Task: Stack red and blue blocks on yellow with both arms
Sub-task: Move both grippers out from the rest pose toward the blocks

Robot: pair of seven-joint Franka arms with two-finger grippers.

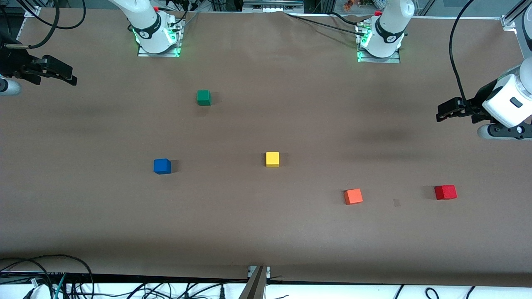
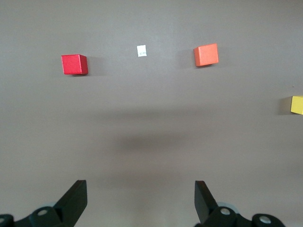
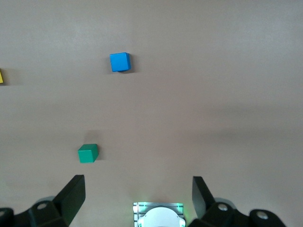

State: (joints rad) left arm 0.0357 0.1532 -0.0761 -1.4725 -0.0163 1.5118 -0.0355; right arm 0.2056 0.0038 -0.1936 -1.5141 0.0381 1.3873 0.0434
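The yellow cube (image 1: pixel 272 159) sits mid-table; its edge also shows in the left wrist view (image 2: pixel 297 105) and the right wrist view (image 3: pixel 1 76). The blue cube (image 1: pixel 162 166) (image 3: pixel 120 62) lies beside it toward the right arm's end. The red cube (image 1: pixel 445 192) (image 2: pixel 74 65) lies toward the left arm's end, nearer the front camera. My left gripper (image 1: pixel 441 115) (image 2: pixel 140 201) is open and empty, high over the table at its own end. My right gripper (image 1: pixel 68 78) (image 3: pixel 138 198) is open and empty, high over its own end.
An orange cube (image 1: pixel 353 196) (image 2: pixel 206 55) lies between the yellow and red cubes. A green cube (image 1: pixel 203 97) (image 3: pixel 88 153) lies near the right arm's base (image 1: pixel 157 35). A small white tag (image 2: pixel 141 50) lies between the orange and red cubes.
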